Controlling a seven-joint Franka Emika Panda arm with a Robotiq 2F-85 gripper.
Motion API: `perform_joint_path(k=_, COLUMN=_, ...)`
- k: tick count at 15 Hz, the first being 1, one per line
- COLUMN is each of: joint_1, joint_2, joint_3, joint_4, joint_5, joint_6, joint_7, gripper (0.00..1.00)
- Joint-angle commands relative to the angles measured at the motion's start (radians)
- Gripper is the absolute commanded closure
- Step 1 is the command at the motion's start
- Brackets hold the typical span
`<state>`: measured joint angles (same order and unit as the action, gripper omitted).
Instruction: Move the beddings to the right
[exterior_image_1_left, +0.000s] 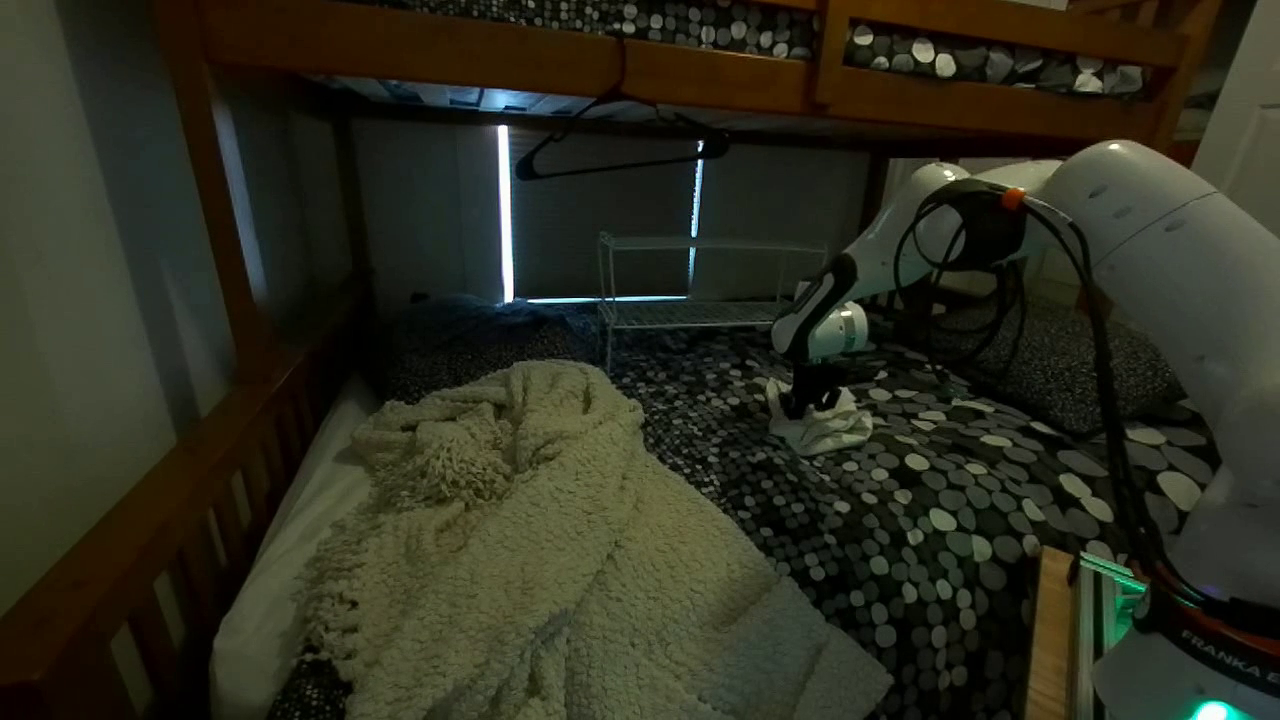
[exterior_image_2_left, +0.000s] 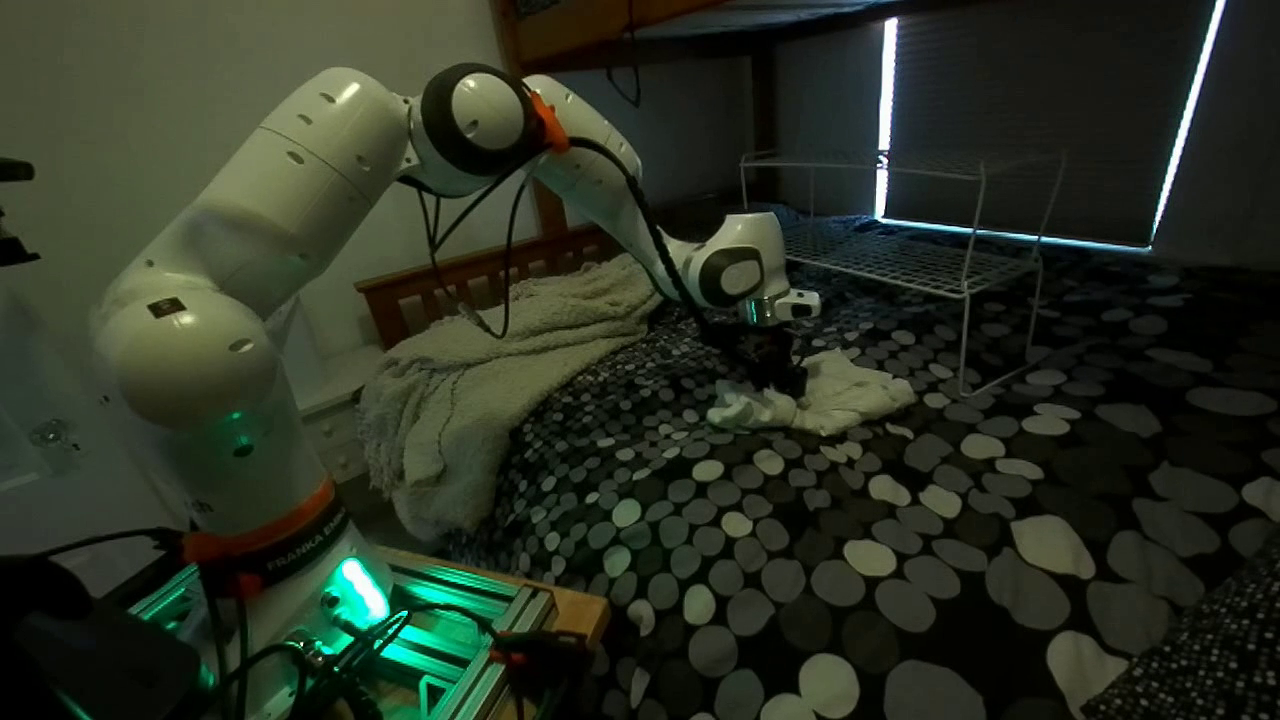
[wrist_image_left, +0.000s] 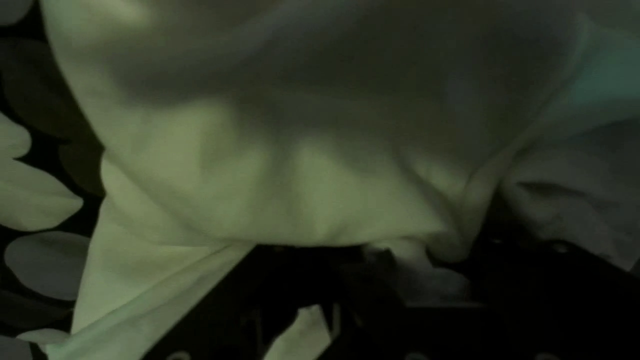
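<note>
Nearest, at left, a fleecy cream blanket (exterior_image_1_left: 590, 560) lies loosely spread over the worktop (exterior_image_1_left: 900, 560), here a bed with a dotted cover (exterior_image_2_left: 790, 540). At near right the arm (exterior_image_1_left: 1170, 270) stands by a wooden board (exterior_image_1_left: 1048, 640), probably mounted there so the wrist can reach over the middle from above.

Farther in, a rumpled white cloth (exterior_image_1_left: 840, 432) lies on the cover, between the blanket on the left and what looks like a speckled pillow (exterior_image_1_left: 1085, 365) on the right; it is likely the bedding meant. The end effector (exterior_image_1_left: 812, 406) points down into it. In the wrist view, cloth bunches around dark fingers (wrist_image_left: 550, 290); it is too dim to tell how wide they stand or whether they pinch any. Raised folds probably offer the best purchase, hence the low, downward pose.

Beyond stands a wire rack (exterior_image_1_left: 695, 316), near the cloth; pulling right, toward the pillow, should avoid snagging it. Farthest, a drawn blind (exterior_image_1_left: 600, 220) lets in only thin strips of daylight.
</note>
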<state>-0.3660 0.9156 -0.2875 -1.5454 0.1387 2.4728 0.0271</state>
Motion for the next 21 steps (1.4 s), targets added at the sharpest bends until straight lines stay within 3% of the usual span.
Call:
perform_joint_path(k=1, joint_1=-0.017, joint_2=0.025, joint_3=0.02, joint_4=0.037, joint_5=-0.02, joint_6=-0.044, joint_7=0.024, gripper=0.87)
perform_joint_path(k=3, joint_1=-0.012, joint_2=0.015, joint_3=0.014, joint_4=0.031, joint_5=-0.024, joint_6=-0.064, joint_7=0.031, gripper=1.0)
perform_joint_path(k=10, joint_1=0.009, joint_2=-0.102, joint_3=-0.054, joint_4=-0.092, joint_5=-0.058, joint_6=0.029, joint_7=0.063, gripper=0.97)
perform_joint_path(k=14, joint_1=0.025, joint_2=-0.2, joint_3=-0.111, joint_4=-0.195, joint_5=-0.064, joint_6=0.207, joint_7=0.116, gripper=0.97)
perform_joint_path(k=19, joint_1=0.041, joint_2=-0.252, joint_3=-0.25, joint_4=-0.224, joint_5=-0.096, joint_6=0.358, joint_7=0.226, gripper=0.97)
perform_joint_path(k=21, joint_1=0.067, joint_2=-0.222, joint_3=-0.338, joint_4=-0.197, joint_5=-0.12, joint_6=0.404, joint_7=0.304, gripper=0.97)
